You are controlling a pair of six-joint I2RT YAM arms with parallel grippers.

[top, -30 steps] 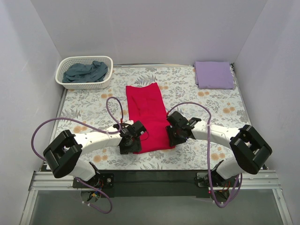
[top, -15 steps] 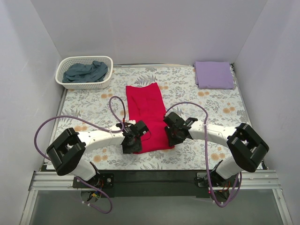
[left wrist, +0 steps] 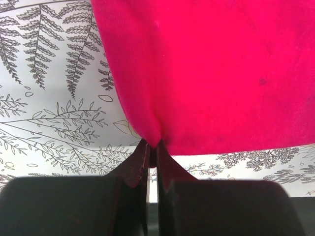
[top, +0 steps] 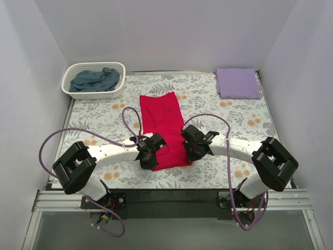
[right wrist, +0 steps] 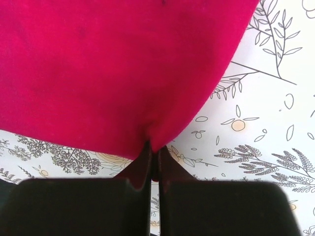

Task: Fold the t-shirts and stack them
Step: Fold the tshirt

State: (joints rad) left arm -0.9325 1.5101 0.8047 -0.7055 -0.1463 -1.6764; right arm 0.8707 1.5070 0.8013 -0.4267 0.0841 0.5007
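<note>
A crimson red t-shirt lies folded into a long strip down the middle of the floral table cover. My left gripper is shut on its near left corner, the red cloth bunched between the fingertips. At the near right corner my right gripper is shut too, pinching the red hem at its tips. A lavender t-shirt lies folded at the far right. In a basket at the far left sits a crumpled blue-grey t-shirt.
The white mesh basket stands in the far left corner. White walls close in the table on three sides. Purple cables loop over both arms near the red shirt.
Both grippers have closed on the red shirt's near corners. The arms have crept slightly inward and toward the cloth.
</note>
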